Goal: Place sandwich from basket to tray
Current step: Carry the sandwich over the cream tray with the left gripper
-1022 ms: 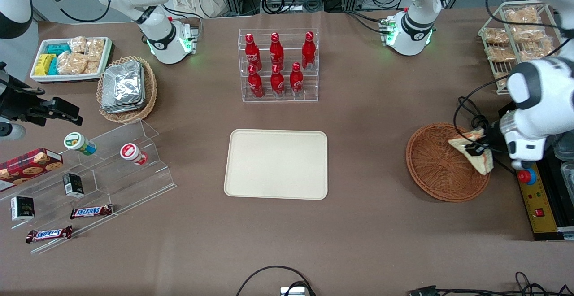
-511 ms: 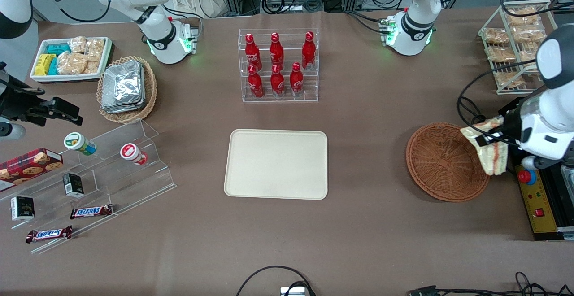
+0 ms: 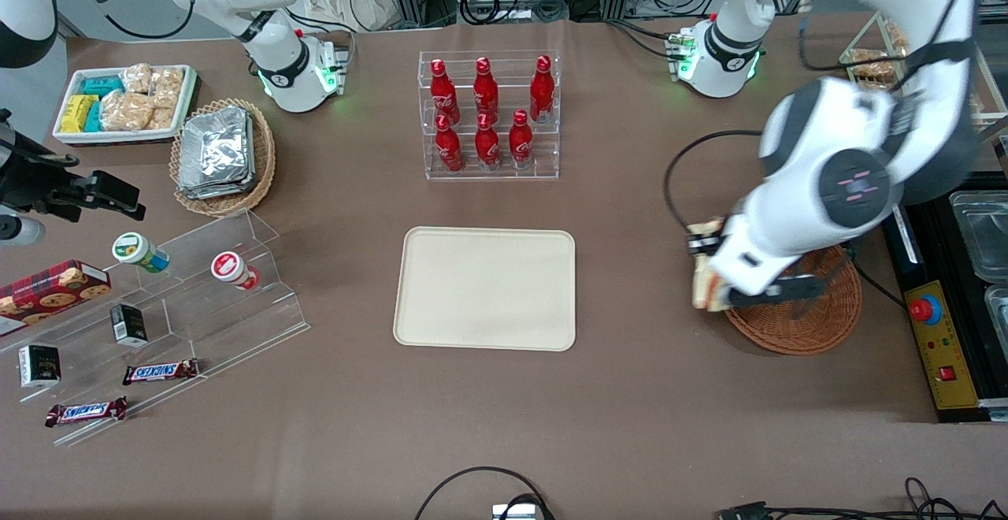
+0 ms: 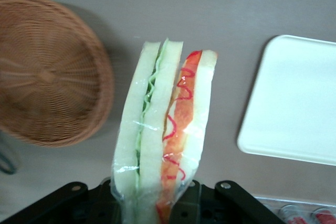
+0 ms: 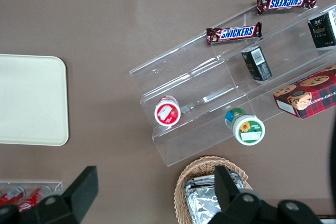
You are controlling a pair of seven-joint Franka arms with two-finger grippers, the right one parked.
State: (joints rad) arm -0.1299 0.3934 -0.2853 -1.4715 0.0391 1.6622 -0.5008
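My left gripper (image 4: 152,203) grips the plastic-wrapped triangular sandwich (image 4: 163,135) above bare brown table, between the round reddish-brown wicker basket (image 3: 795,323) and the flat cream rectangular tray (image 3: 485,288), no obstacle between.

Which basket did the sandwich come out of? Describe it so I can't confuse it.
Start at the cream tray mid-table, then look toward the working arm's end. The basket is round, reddish-brown wicker and empty, beside the pincer holding the sandwich. The other basket is paler and holds foil packets.
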